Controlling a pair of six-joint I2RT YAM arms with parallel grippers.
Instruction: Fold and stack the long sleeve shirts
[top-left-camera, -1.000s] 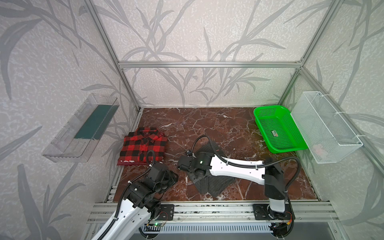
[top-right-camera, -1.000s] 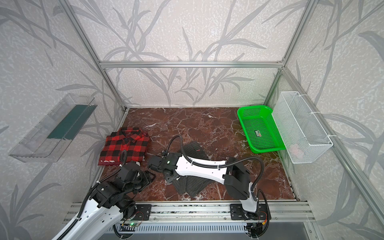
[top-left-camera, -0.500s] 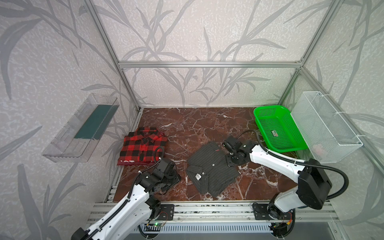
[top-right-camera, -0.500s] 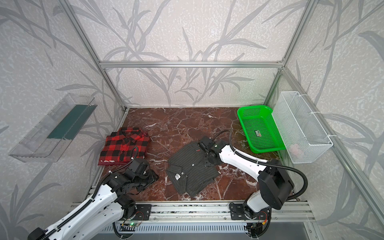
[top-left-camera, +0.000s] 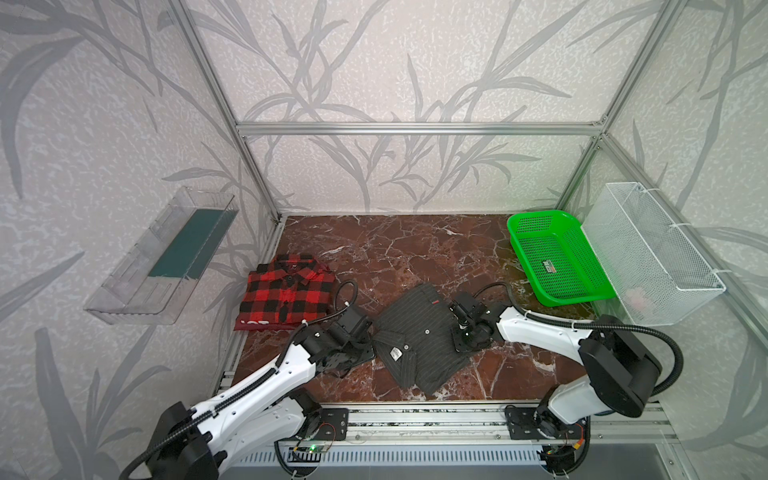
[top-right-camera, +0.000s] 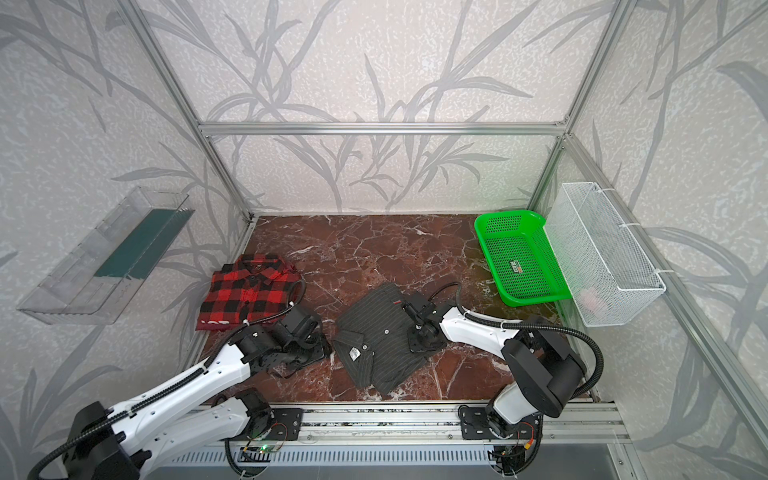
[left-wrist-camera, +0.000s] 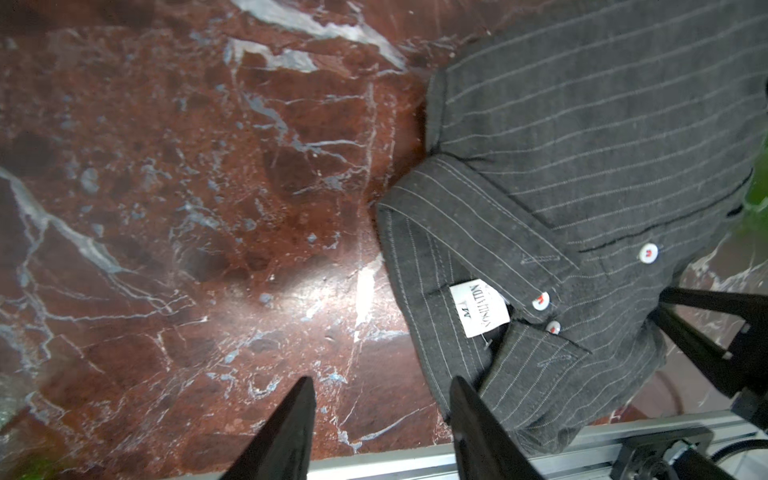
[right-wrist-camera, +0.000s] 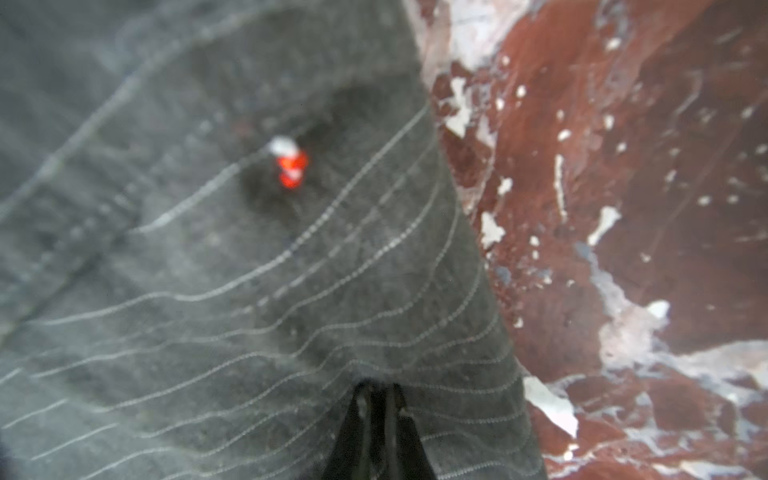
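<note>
Your right gripper (right-wrist-camera: 379, 388) has its jaws pressed together on the charcoal pinstripe shirt (right-wrist-camera: 208, 291), with the stripes bunching in toward the tips, right beside the cloth's edge. Your left gripper (left-wrist-camera: 380, 380) stands with its jaws apart and only bare marble tabletop (left-wrist-camera: 166, 208) between them. One finger (left-wrist-camera: 469, 415) overlaps the shirt's collar end, and you can't tell whether it touches.

In both top views that shirt lies folded, front up, mid-table near the front rail, between your two arms.

Now the writing: the white neck tag (left-wrist-camera: 480, 309) gives you a clear "M", but the word beside it won't resolve. The white buttons (left-wrist-camera: 648, 253) carry red thread. One button (right-wrist-camera: 291, 166) on the shirt is just a blur up close.

The red-and-black plaid shirt (top-left-camera: 286, 291) sits folded at the table's left edge, well apart, and the white lettering on its red hem is too small to read. So is the sticker (top-left-camera: 548, 266) in the green basket (top-left-camera: 525, 220). Something pale pink in the wire basket (top-left-camera: 665, 232) is hard to make out.
</note>
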